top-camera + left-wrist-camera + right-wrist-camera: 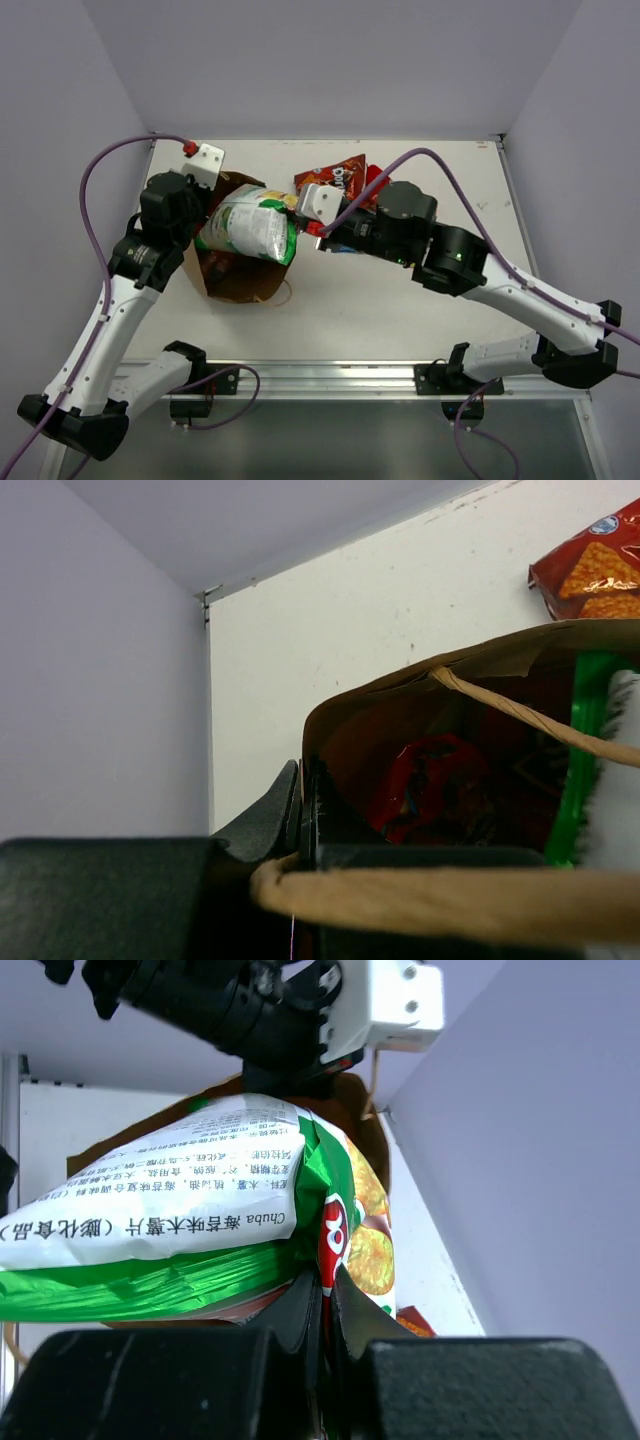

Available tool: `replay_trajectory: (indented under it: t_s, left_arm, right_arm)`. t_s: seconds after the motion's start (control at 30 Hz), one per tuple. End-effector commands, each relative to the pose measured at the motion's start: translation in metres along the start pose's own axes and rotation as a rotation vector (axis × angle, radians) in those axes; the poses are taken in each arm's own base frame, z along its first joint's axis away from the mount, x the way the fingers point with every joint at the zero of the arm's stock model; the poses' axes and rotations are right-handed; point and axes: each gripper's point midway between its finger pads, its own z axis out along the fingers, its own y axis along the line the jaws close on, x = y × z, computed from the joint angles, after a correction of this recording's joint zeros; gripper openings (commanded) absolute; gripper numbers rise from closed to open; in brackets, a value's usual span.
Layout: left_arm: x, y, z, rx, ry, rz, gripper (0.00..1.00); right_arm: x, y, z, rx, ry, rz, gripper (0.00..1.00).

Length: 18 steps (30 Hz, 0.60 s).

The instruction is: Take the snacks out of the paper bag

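Observation:
The brown paper bag [248, 280] stands open at the left of the table. My left gripper [207, 203] is shut on its rim; in the left wrist view [306, 780] the jaws pinch the paper edge [380, 695], with a twisted handle [450, 900] across the front. A red packet [430, 780] lies inside. My right gripper [302, 214] is shut on the edge of the green-white chip bag [250, 228], held over the bag's mouth; the right wrist view [328, 1285] shows the jaws on its seam [180, 1220]. A red-orange Doritos bag [337, 178] lies on the table behind.
White walls close the table at the back and both sides. The Doritos bag also shows in the left wrist view [595, 570], beyond the paper bag. The left arm's white camera mount [390, 1000] hangs just above the chip bag.

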Motion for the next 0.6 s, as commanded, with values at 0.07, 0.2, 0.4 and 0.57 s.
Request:
replay_trajectory:
  t_s: [0.07, 0.2, 0.4, 0.57]
  left_arm:
    - [-0.037, 0.032, -0.006, -0.15, -0.126, -0.083, 0.0]
    - [-0.034, 0.036, -0.005, -0.175, -0.109, -0.091, 0.0]
    - [-0.036, 0.039, -0.008, -0.187, -0.108, -0.096, 0.0]
    - [-0.038, 0.04, -0.011, -0.182, -0.108, -0.105, 0.0]
  right_arm:
    - [-0.096, -0.077, -0.069, 0.298, -0.287, 0.04, 0.0]
    - [-0.063, -0.133, -0.1, 0.529, -0.199, 0.085, 0.0]
    - [0.046, -0.209, -0.151, 0.88, 0.035, 0.179, 0.0]
    - [0.157, -0.266, -0.2, 1.167, 0.232, 0.295, 0.0]
